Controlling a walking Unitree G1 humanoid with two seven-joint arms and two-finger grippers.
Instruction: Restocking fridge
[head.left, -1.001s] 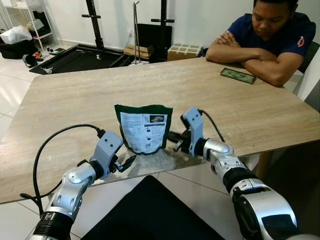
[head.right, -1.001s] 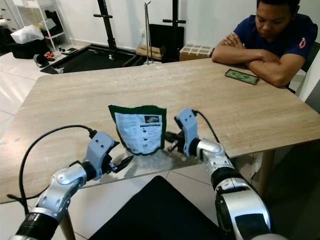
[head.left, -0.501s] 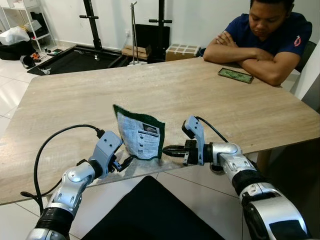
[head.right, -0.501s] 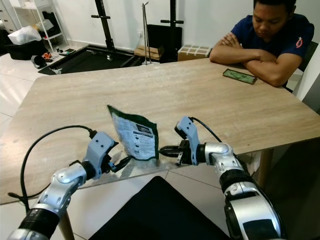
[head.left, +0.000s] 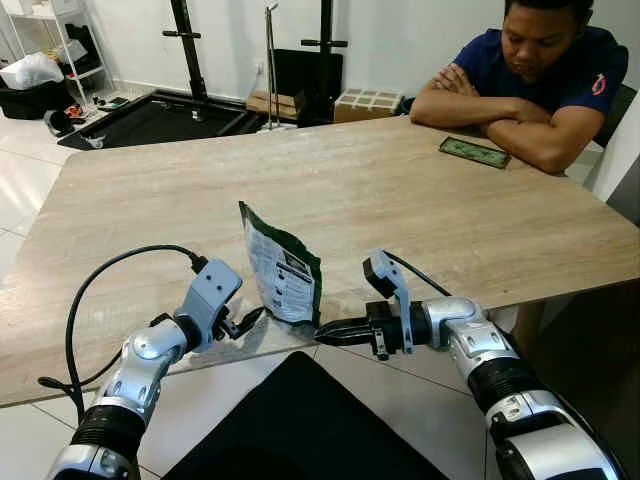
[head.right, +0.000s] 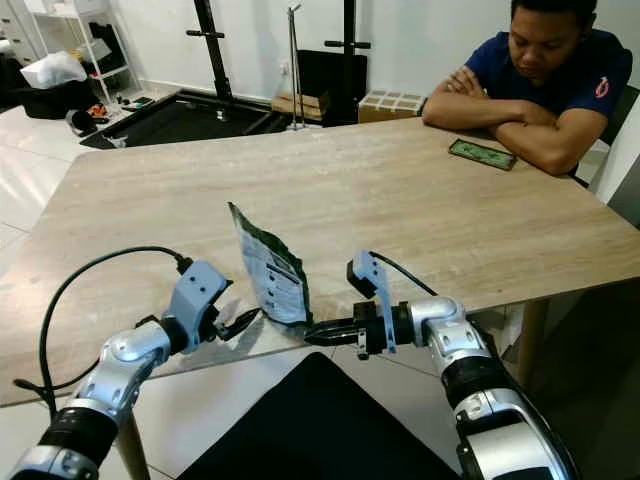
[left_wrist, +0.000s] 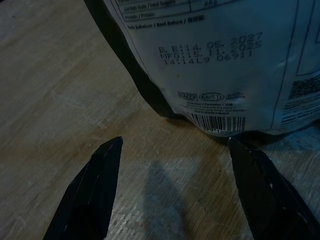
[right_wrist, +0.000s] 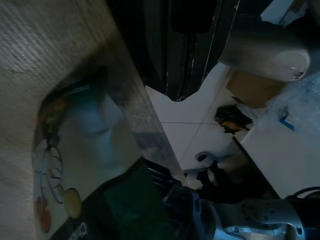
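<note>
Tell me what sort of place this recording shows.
Probably a home dining area, partly used for exercise: a wooden table on white tiled floor, a person seated at it, black gym racks behind.

Left arm (head.left: 140, 365): silver, rising from the lower left of the head view, elbow bent, forearm angled up toward centre, with a black cable (head.left: 90, 300) looping from the wrist; left gripper (head.left: 245, 322) sits just left of centre, its two black fingers (left_wrist: 95, 192) spread apart with a clear gap between the tips. Right arm (head.left: 500, 385): silver, rising from the lower right corner, forearm laid almost level and pointing toward the left of the frame; right gripper (head.left: 330, 333) lies just below centre, its long black fingers drawn together into one narrow point.
</note>
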